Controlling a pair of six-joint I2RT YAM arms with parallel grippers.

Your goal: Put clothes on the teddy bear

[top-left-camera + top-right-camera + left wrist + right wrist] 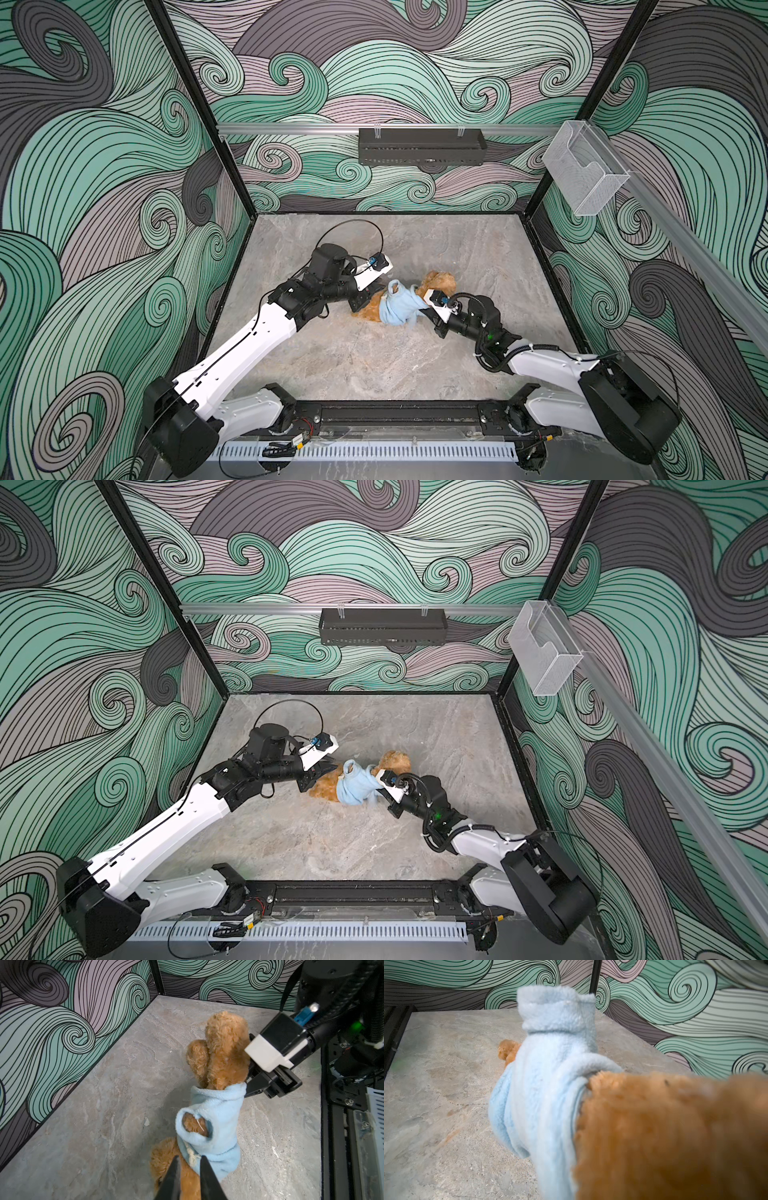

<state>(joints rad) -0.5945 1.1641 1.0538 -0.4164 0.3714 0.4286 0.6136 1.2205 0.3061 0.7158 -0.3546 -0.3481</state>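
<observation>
The teddy bear (226, 1049), judged soft and light, is best held at the torso; its blue garment (216, 1118) is clenched by the right jaws, while the left jaws' state cannot be told

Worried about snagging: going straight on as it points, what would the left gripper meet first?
Likely the corded edge of the blue garment on the teddy bear, just ahead; depth unclear.

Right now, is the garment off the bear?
No: in the left wrist view the garment wraps the bear's middle, with fur showing at both ends.
</observation>
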